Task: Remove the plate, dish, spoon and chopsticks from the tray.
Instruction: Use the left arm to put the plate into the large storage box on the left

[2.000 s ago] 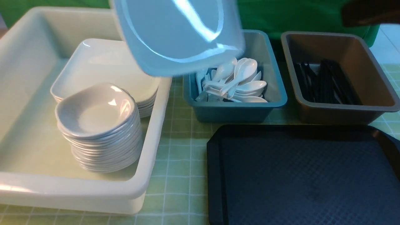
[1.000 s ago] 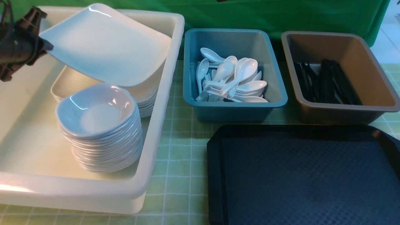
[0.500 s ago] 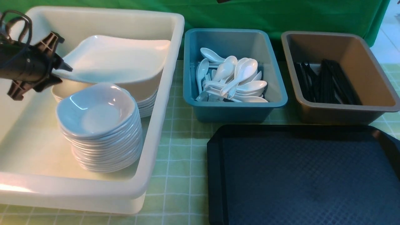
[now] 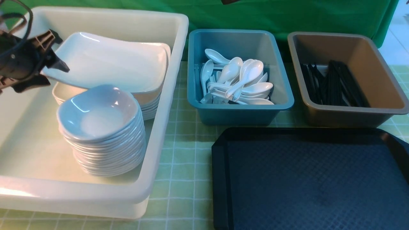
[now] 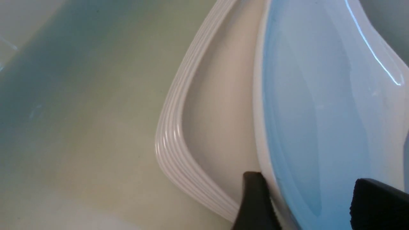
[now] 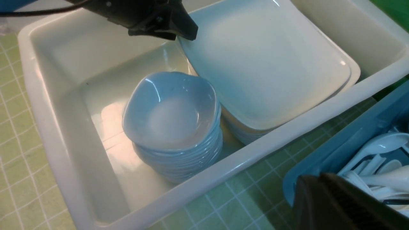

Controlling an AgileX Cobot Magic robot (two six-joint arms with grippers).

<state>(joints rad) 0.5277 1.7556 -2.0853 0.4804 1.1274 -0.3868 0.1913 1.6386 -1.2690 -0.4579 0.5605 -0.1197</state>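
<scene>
Two fingers of the left gripper straddle the left corner of the plate; whether they pinch it or only prop it cannot be told. That corner sits raised, and the plate slopes down rightward from the gripper onto the plate stack inside the white tub, apart from the tray.

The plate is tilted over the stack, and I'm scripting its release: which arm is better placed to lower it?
Left. The left tool straddles the plate's raised corner above the plate stack; the right tool hangs by the spoon tub.
</scene>
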